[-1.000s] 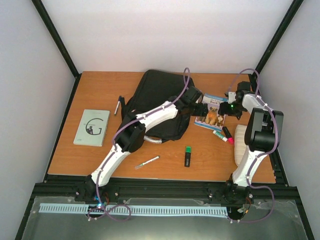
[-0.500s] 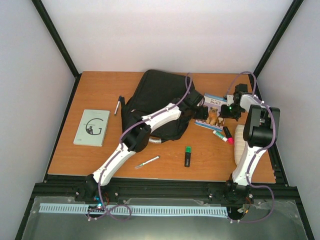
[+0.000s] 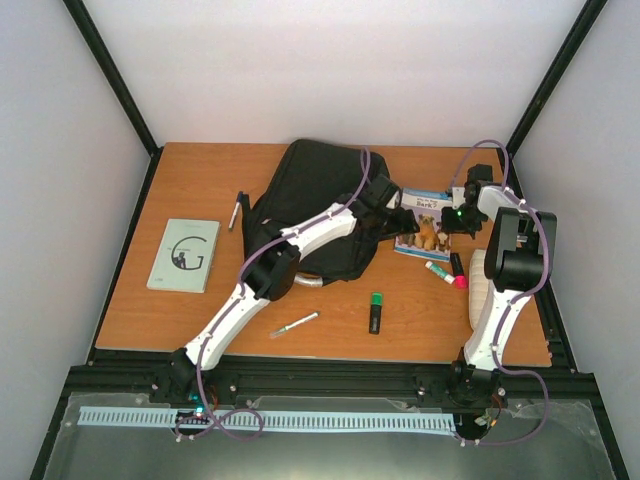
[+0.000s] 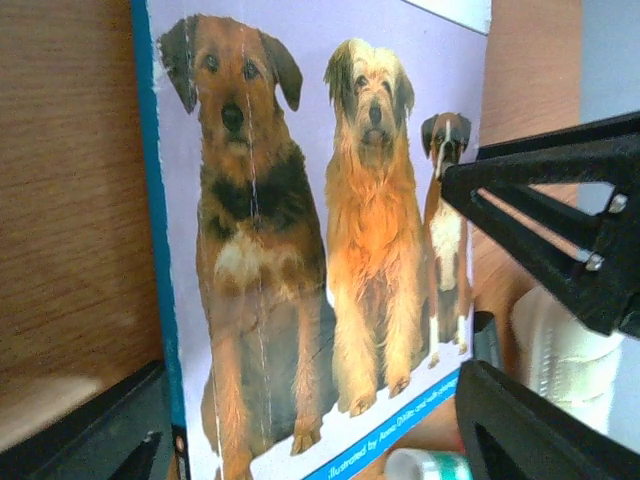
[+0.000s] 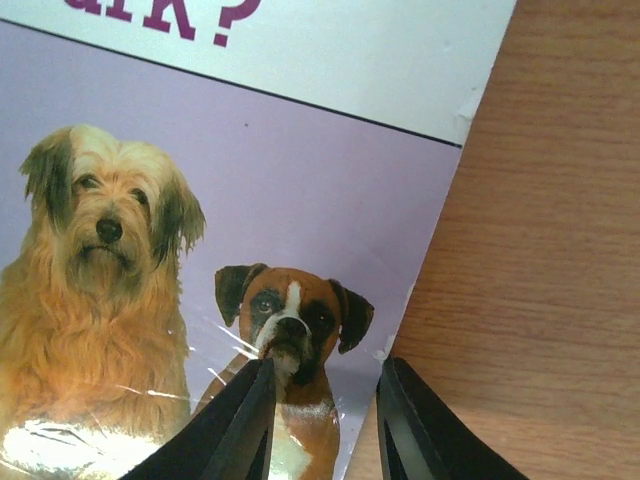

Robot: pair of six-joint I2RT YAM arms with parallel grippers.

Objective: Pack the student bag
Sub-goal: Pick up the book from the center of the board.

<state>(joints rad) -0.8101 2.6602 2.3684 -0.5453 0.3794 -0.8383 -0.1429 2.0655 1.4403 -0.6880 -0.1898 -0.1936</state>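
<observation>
The left gripper [image 4: 320, 435] stood wide open, its fingers straddling the near-left part of the dog book [image 4: 320, 200], holding nothing. The right gripper [image 5: 325, 420] was open only narrowly, its tips over the book's right edge where the cover met the table [image 5: 540, 250]. Just left of the book lay the black backpack [image 3: 310, 185], at the far middle of the table under the left arm; its inside did not show. A cream pouch [image 3: 480, 288] lay closed beside the right arm.
</observation>
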